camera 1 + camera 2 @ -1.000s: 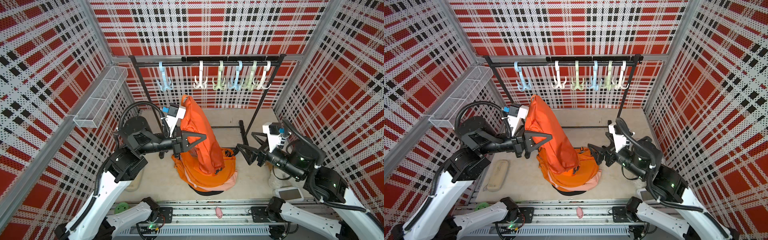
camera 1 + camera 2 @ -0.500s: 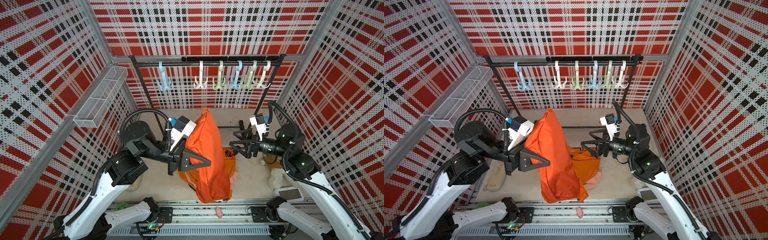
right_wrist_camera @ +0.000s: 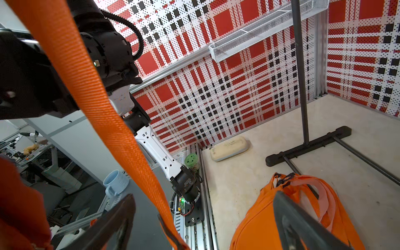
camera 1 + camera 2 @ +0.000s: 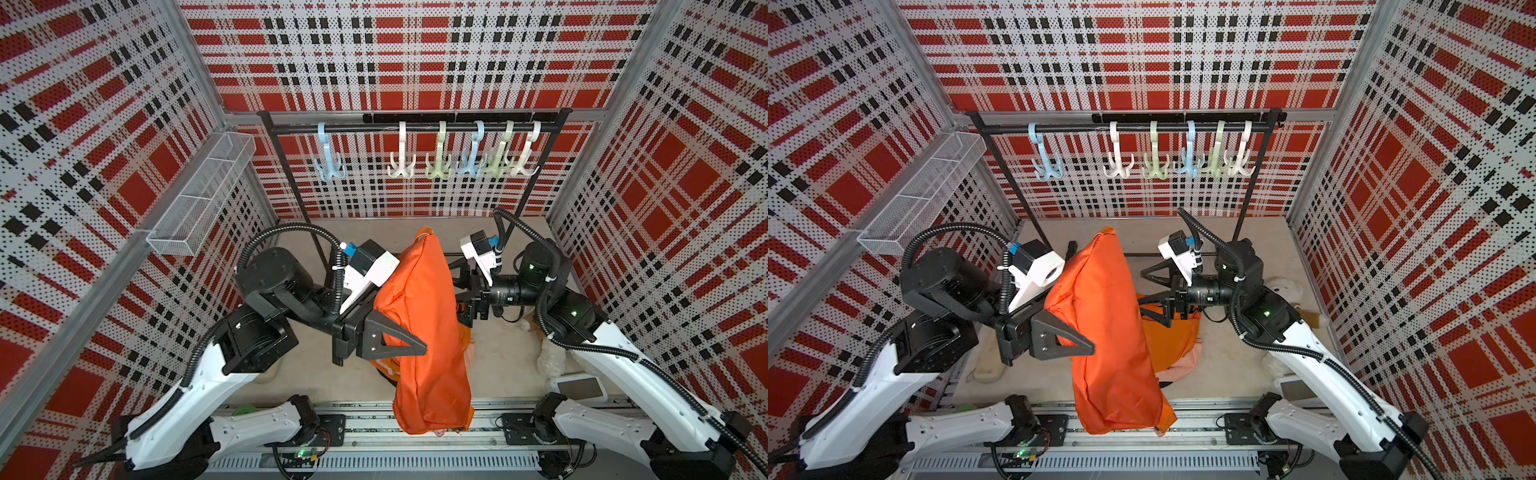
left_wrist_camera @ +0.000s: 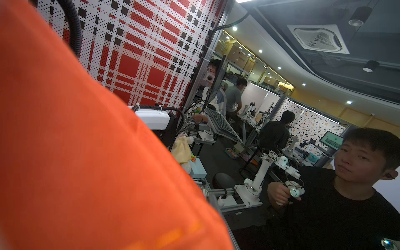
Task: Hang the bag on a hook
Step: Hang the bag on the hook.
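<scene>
The orange bag [image 4: 424, 324] [image 4: 1104, 332] hangs in the air in both top views, its lower end over the front rail. My left gripper [image 4: 419, 347] [image 4: 1090, 349] is shut on its left side, and orange fabric [image 5: 75, 151] covers the jaws in the left wrist view. To the bag's right my right gripper [image 4: 1148, 295] [image 3: 205, 225] stands open. An orange webbing strap [image 3: 93, 91] runs between its dark fingers [image 3: 112, 220] without being pinched. Several pastel hooks [image 4: 401, 162] [image 4: 1117, 164] hang on the black rail [image 4: 415, 126] at the back.
More orange fabric with pale pink straps [image 3: 281, 212] [image 4: 1169, 336] lies on the floor under the right gripper. The rack's black foot [image 3: 309, 145] stands nearby. A beige pouch [image 3: 229, 148], a white fluffy toy [image 4: 552, 357] and a wire basket [image 4: 203, 195] on the left wall are around.
The left arm has kept the bag in the air and swung it toward the front. The right arm has come in from the right to the bag's side, staying open.
</scene>
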